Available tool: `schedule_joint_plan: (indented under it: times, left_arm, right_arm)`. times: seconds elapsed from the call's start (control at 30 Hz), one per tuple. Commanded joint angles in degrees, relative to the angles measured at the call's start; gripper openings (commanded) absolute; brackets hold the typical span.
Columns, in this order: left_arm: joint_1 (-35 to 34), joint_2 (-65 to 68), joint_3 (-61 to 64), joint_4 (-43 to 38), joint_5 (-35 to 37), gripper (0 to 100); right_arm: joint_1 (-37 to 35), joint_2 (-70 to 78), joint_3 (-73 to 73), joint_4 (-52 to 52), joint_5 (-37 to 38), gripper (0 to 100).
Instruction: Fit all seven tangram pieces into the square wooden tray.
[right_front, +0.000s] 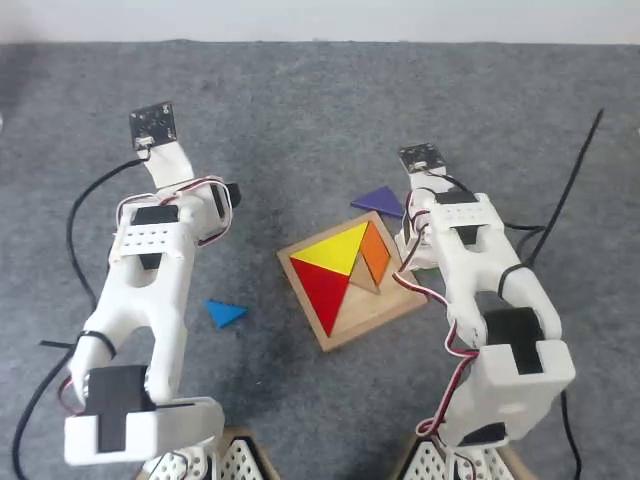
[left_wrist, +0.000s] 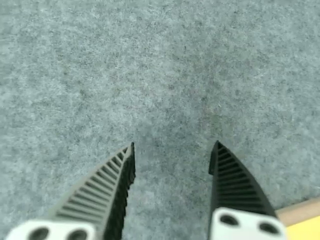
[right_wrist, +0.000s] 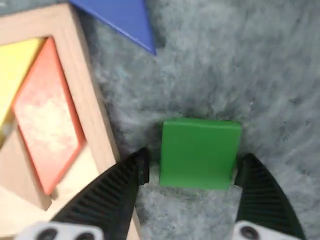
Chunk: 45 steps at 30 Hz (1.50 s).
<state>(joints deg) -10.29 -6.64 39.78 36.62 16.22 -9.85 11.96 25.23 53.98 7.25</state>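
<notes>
The square wooden tray lies tilted between the arms and holds a yellow triangle, a red triangle and an orange parallelogram. My right gripper is open and low over the carpet, its fingers on either side of a green square just outside the tray's rim. A dark blue triangle lies beyond the square. My left gripper is open over bare carpet with nothing between its fingers. A tray corner is beside it. A small blue triangle lies left of the tray.
Grey carpet covers the whole table. Black cables trail at the far left and along the right side. Both arm bases stand at the near edge.
</notes>
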Motion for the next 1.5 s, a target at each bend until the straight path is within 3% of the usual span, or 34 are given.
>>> schedule_joint_plan:
  times: [0.0, 0.1, 0.27, 0.43, 0.67, 0.77, 0.97, 1.2, 1.47]
  left_arm:
    - [0.00, -2.64, -1.80, 0.00, -0.62, 24]
    - [0.00, -2.64, -1.80, 0.00, -0.62, 24]
    - [0.00, -2.64, -1.71, 0.00, -0.62, 24]
    - [0.00, -2.64, -1.71, 0.00, -0.62, 24]
    - [0.09, -2.64, -1.71, 0.00, -0.62, 24]
    - [0.09, -2.64, -1.71, 0.00, -0.62, 24]
    - [0.09, -2.64, -1.71, -0.09, -0.62, 24]
    - [0.09, -2.64, -1.71, -0.09, -0.62, 24]
    - [0.09, -2.64, -1.80, -0.09, -0.62, 24]
  right_arm:
    - [-0.92, -0.48, -3.78, -0.48, -0.18, 16.9]
    - [-0.66, 0.04, -6.42, -0.04, 3.60, 10.6]
    - [-1.54, 2.24, -8.00, 3.03, 5.54, 12.8]
    - [-1.71, 3.47, -9.14, 4.00, 5.36, 0.2]
    - [2.07, -3.74, -13.36, 11.74, 6.15, 0.8]
    - [1.45, -9.54, -15.30, 18.15, 10.73, 0.8]
    - [-9.80, -18.42, -14.24, 28.00, 15.65, 0.8]
    - [-28.97, -18.24, 0.18, 20.97, 19.60, 0.8]
    - [-29.14, -18.15, 2.90, 18.51, 20.13, 0.8]
